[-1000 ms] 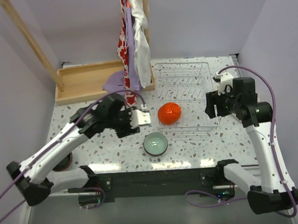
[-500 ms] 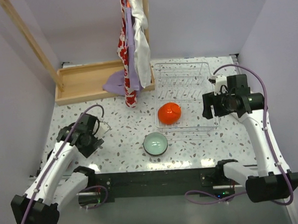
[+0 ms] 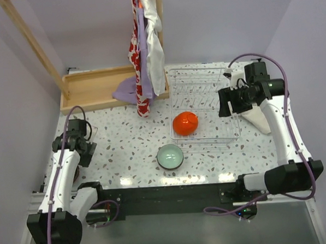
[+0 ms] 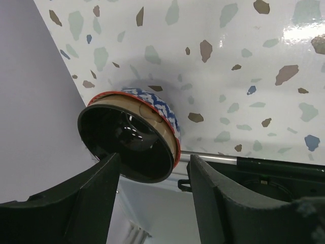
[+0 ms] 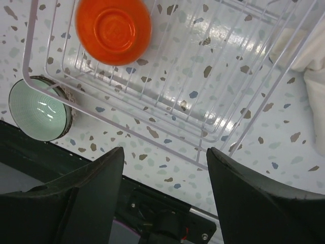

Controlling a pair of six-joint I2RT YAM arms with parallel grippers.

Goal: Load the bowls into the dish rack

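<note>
The white wire dish rack [image 3: 229, 137] [image 5: 213, 109] holds a glossy orange-red bowl [image 3: 185, 123] [image 5: 112, 30], bottom up, at its front left. A pale mint bowl [image 3: 169, 156] [image 5: 38, 109] sits upright on the table just in front of the rack. By the table's left near corner lies a dark bowl [image 4: 127, 134] nested in a red-rimmed bowl with a blue-white patterned outside. My left gripper [image 3: 81, 151] [image 4: 155, 162] hovers open right at it, fingers either side of its near rim without touching. My right gripper [image 3: 226, 105] [image 5: 165, 152] hangs open above the rack's right side, holding nothing.
A wooden tray [image 3: 90, 90] stands at the back left with a purple cloth on it. Cloths [image 3: 146, 57] hang from a wooden frame beside the rack's back left. A white cloth [image 3: 258, 119] [image 5: 310, 51] lies right of the rack.
My left arm has swung back from beside the rack to the table's left near corner, over the dark bowl. My right gripper has shifted a little farther back along the rack's right side.
</note>
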